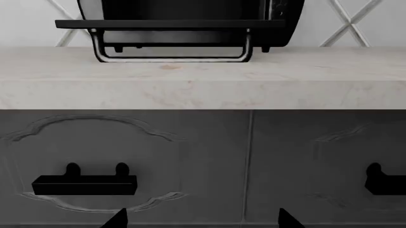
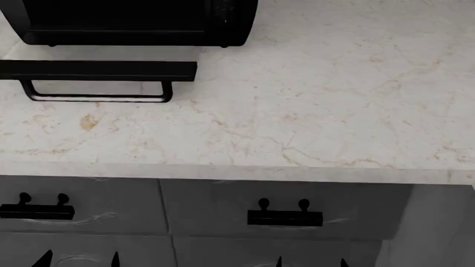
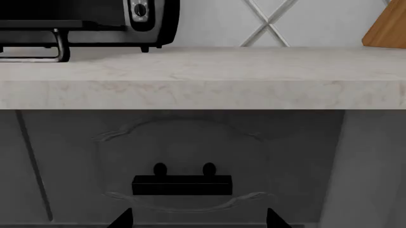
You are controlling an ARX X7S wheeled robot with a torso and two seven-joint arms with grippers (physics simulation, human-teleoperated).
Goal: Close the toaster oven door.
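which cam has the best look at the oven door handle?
Left wrist view: the whole U-shaped handle hangs under the open door, seen head-on. Head view shows it from above, door cut off at the frame edge. Right wrist view catches only one end.

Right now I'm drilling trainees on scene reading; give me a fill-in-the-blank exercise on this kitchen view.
1. The toaster oven door is ____, lying flat.
2. The toaster oven stands on a ____ countertop.
3. The door's handle is shaped like the letter ____.
4. Each grey drawer front carries a ____ handle.

Missing words: open; marble; U; black
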